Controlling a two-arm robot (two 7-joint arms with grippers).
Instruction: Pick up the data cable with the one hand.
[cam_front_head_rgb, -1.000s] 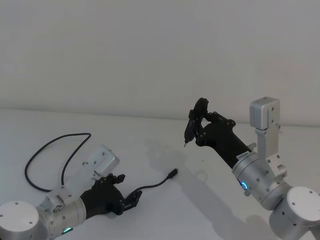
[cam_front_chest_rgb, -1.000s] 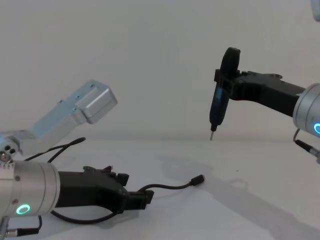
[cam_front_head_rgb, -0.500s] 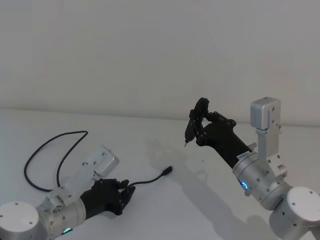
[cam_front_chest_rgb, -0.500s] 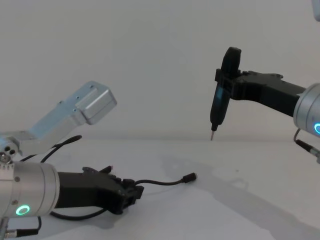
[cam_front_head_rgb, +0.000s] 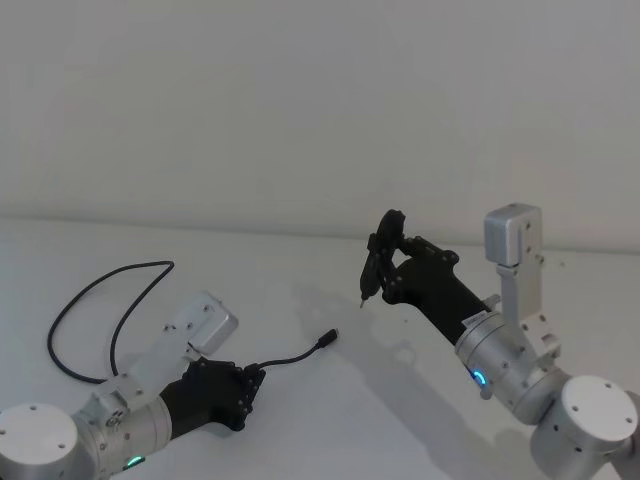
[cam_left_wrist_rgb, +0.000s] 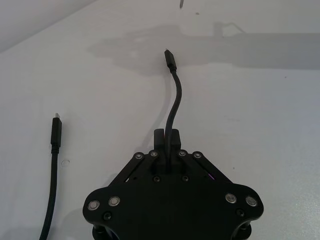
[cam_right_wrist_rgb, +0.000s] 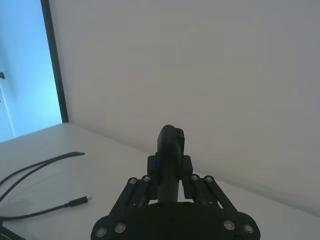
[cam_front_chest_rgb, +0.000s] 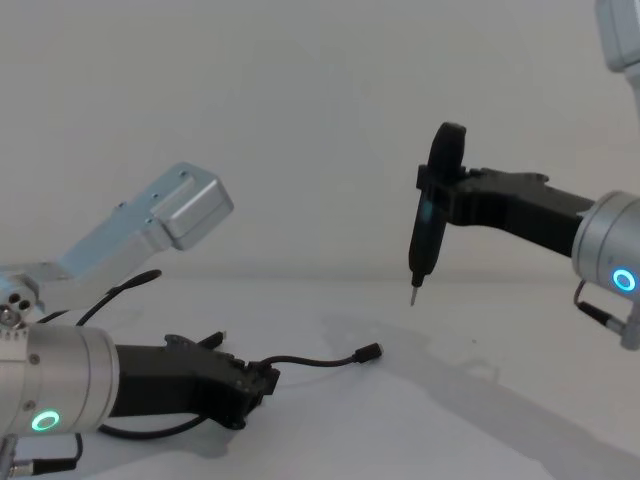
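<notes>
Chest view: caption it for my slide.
Left gripper shut on the data cable; right gripper holds a slim tool aloft.

Left hand (cam_front_head_rgb: 254, 381), black blocky two-jaw on silver cylinder, low over white tabletop (cam_front_head_rgb: 330, 430), near left. Jaws clamped on thin black flexible data cable (cam_front_head_rgb: 285, 361). Short end with small dark plug (cam_front_head_rgb: 326, 339) sticks out ahead; rest loops off left. Right hand (cam_front_head_rgb: 392, 262) raised, gripping black pen-shaped tool (cam_front_head_rgb: 375, 255), thin tip down.
</notes>
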